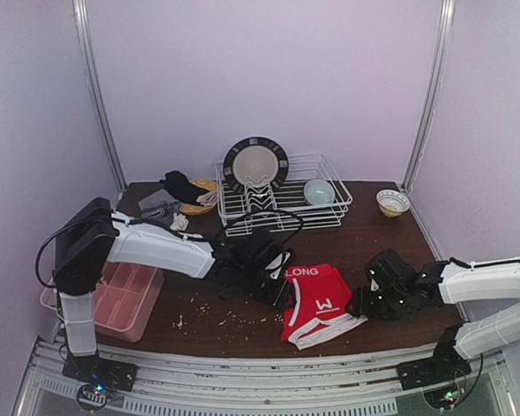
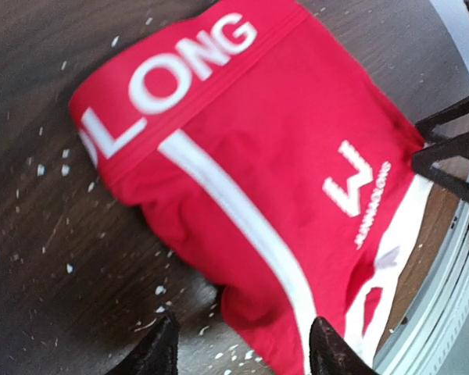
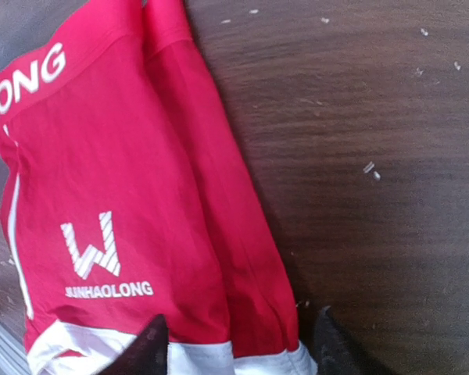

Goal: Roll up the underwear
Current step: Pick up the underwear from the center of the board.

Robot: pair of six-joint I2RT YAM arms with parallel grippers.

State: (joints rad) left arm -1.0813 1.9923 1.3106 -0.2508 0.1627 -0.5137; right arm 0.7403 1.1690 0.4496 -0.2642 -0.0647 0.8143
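Red underwear (image 1: 319, 299) lies flat on the surface (image 1: 390, 251), lower centre of frame, waistband toward the top, hems toward the bottom. Left end effector (image 1: 273, 282) and right end effector (image 1: 361, 303) flank it, both spread open, gripping nothing, about equally near.

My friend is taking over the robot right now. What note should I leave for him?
Left end effector: open, over the left edge of the red briefs.
Right end effector: open, over their white hem on the right.
Red briefs: lying unrolled between the two arms. Other underwear: piled at the back left.
Done: nothing rolled yet.
Left: roll the red briefs, then the rest.
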